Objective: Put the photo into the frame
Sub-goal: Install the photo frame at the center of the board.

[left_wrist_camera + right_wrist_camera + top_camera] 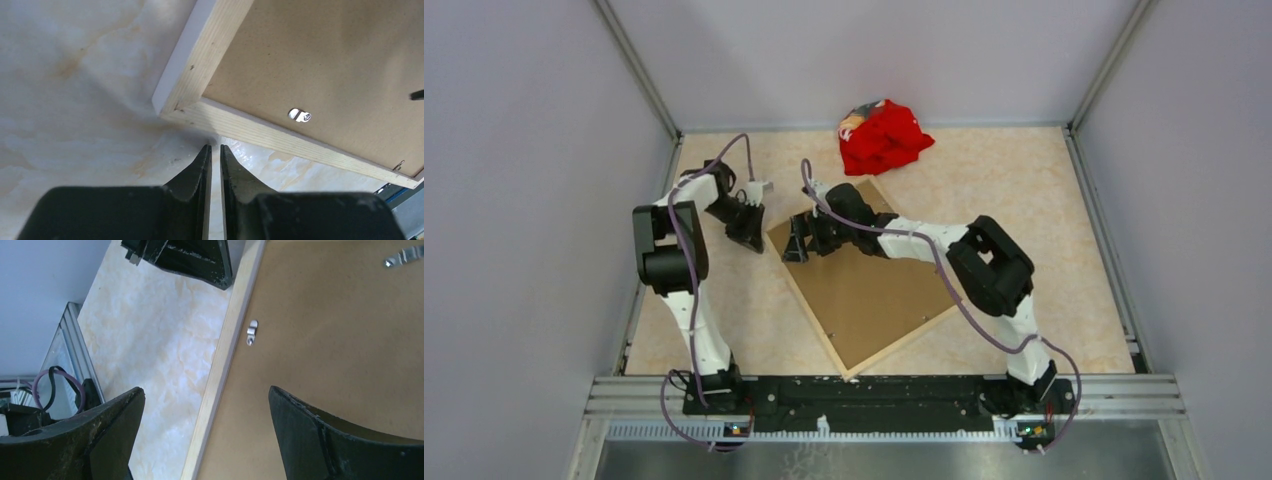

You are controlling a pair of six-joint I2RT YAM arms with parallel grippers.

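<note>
The frame (808, 308) lies face down on the marble table, turned like a diamond, with pale wood edges (200, 65). A brown backing board (874, 290) fills it. The photo is out of view. My left gripper (215, 146) is off the frame's left corner, low over the table. Only a thin slit shows between its fingers, and nothing is in it. My right gripper (206, 389) stands wide open over the frame's left edge (225, 360), one finger above the table and the other above the board. It holds nothing.
A crumpled red cloth (882, 135) lies at the back of the table. Small metal turn clips (300, 115) (252, 332) sit on the backing board near its edges. Grey walls close in the table on three sides.
</note>
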